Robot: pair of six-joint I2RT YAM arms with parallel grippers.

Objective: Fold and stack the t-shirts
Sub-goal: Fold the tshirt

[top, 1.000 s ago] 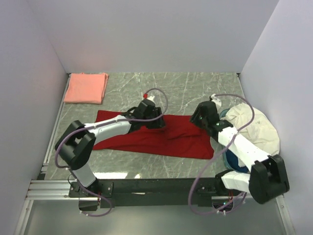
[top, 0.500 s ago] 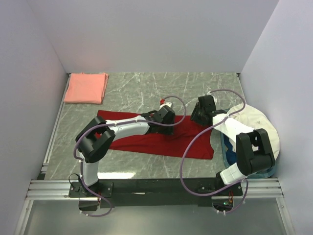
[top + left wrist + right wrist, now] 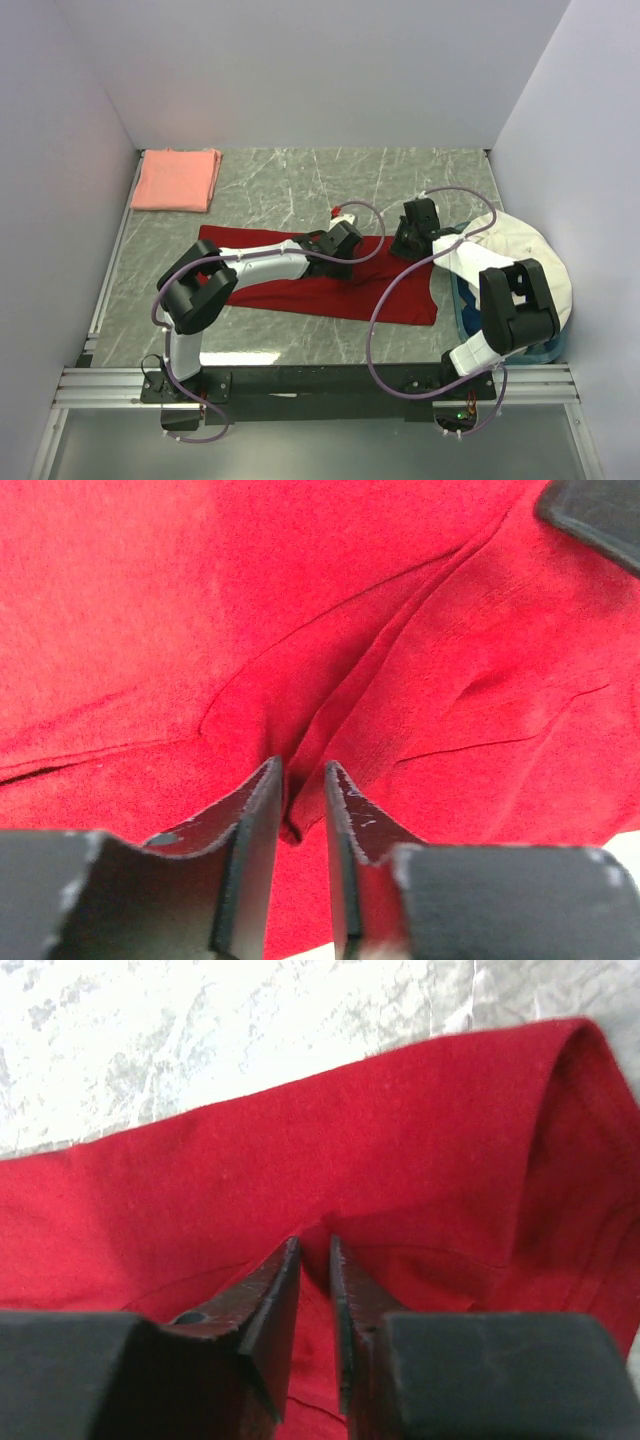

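Observation:
The deep red t-shirt (image 3: pixel 300 285) lies flat as a long band across the middle of the table. My left gripper (image 3: pixel 343 255) rests near its middle. In the left wrist view the left gripper (image 3: pixel 303 770) is shut on a raised fold of the red t-shirt (image 3: pixel 420 660). My right gripper (image 3: pixel 408 246) presses on the shirt's far right corner. The right wrist view shows the right gripper (image 3: pixel 315 1243) pinching a ridge of the red t-shirt (image 3: pixel 200 1190). The salmon-pink t-shirt (image 3: pixel 177 179) lies folded at the back left.
A heap of white cloth (image 3: pixel 525 262) sits at the right over a blue container (image 3: pixel 466 312), under the right arm. Walls close in the table on the left, back and right. Grey marble tabletop (image 3: pixel 200 1040) shows beyond the red shirt's edge.
The left gripper moved down and right onto the red shirt's middle. The right arm came down onto the shirt's far right corner. Both grippers narrowed onto the cloth.

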